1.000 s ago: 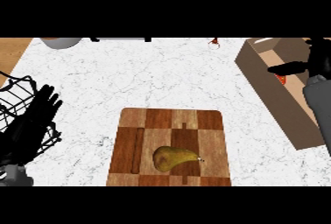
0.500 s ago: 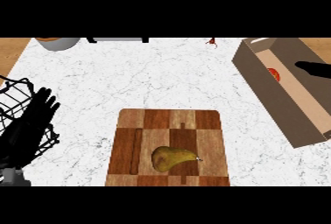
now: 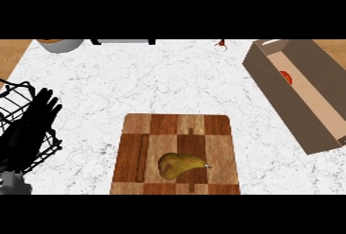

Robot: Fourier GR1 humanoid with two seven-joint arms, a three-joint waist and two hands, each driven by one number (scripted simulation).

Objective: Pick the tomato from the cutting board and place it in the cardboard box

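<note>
The red tomato point(image 3: 286, 77) lies inside the cardboard box point(image 3: 270, 87) at the right, partly hidden by the box's wall. A checkered wooden cutting board point(image 3: 206, 137) sits at the bottom centre with a yellow-green pear point(image 3: 179, 164) on it. My left hand point(image 3: 34, 125) shows at the left edge, open, fingers pointing up, resting in front of a black wire rack. My right hand does not show.
A black wire rack point(image 3: 13, 107) stands at the left edge behind the left hand. A grey bowl point(image 3: 61, 44) sits at the top left, and a small red item point(image 3: 221, 44) at the top centre. White marble counter surrounds the board.
My right hand, which was over the box one second ago, has drawn away to the right and left the view. The tomato stays in the box.
</note>
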